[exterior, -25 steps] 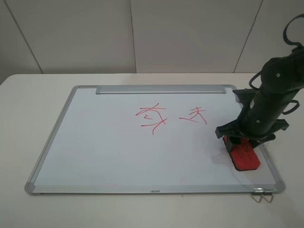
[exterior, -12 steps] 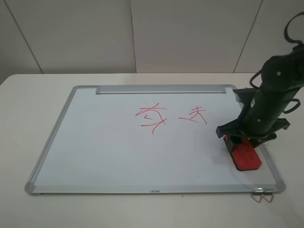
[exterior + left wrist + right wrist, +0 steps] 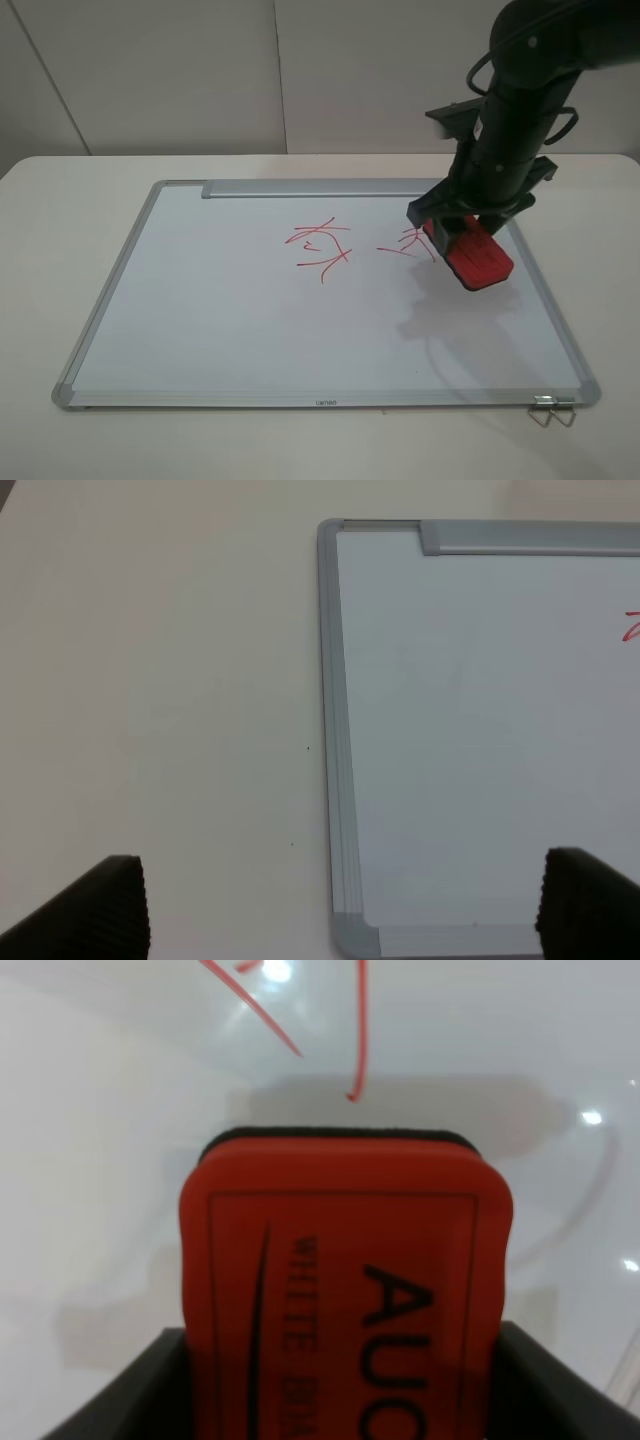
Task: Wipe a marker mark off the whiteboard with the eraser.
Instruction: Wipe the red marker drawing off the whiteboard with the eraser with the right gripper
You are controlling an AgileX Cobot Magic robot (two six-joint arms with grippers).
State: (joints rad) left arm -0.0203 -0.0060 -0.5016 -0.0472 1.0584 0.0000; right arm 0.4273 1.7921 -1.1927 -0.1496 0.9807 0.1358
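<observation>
The whiteboard [image 3: 230,320] lies flat on the table. The marker mark [image 3: 320,248], a larger red scribble with a long tail, sits near the board's middle. My right gripper [image 3: 455,232] is shut on the red eraser [image 3: 476,255] and holds it tilted above the board, its shadow on the surface below. The eraser hangs just right of the smaller red scribble [image 3: 403,243], well right of the marker mark. In the right wrist view the eraser [image 3: 345,1280] fills the lower frame, with thin red strokes [image 3: 360,1030] beyond it. My left gripper [image 3: 340,910] is open beside the whiteboard's [image 3: 480,730] corner.
A silver tray strip [image 3: 340,188] runs along the board's far edge. A small metal clip [image 3: 552,413] sticks out at the front right corner. The board rests on a white table [image 3: 60,200], with a pale wall behind.
My right gripper has lifted the eraser off the board's front right area and carried it back and left, up to the smaller scribble. The left gripper's earlier state is not shown.
</observation>
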